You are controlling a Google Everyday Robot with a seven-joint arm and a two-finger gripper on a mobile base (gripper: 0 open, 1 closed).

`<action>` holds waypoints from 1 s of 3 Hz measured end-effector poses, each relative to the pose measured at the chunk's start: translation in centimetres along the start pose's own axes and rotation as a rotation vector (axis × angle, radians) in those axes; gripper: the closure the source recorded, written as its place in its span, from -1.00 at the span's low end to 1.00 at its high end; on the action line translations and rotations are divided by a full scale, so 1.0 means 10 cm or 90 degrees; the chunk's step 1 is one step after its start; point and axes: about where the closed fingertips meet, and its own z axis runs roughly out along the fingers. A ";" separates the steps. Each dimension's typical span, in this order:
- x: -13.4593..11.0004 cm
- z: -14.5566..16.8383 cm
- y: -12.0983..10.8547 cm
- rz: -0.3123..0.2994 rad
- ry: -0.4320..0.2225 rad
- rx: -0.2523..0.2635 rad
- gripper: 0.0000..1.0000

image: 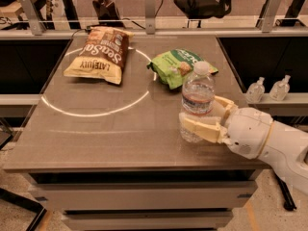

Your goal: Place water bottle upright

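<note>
The water bottle (197, 97) is clear ribbed plastic with a white cap and a white label. It stands upright on the brown table (110, 134), near the right front edge, and its base looks to be on the tabletop. My gripper (206, 115) reaches in from the right and is opening around the bottle's lower half. One cream finger (199, 128) lies across the near side and the other (224, 103) runs behind the bottle.
A brown chips bag (98, 54) lies at the back left, over a white circle marked on the table. A green snack bag (179, 66) lies just behind the bottle. Two small clear nozzle bottles (267, 88) stand on a ledge off the table's right side.
</note>
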 end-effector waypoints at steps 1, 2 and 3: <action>0.01 -0.01 0.00 0.008 0.003 0.002 0.17; 0.02 -0.01 0.02 0.016 0.005 0.003 -0.31; -0.01 0.00 0.03 0.012 0.005 0.001 -0.76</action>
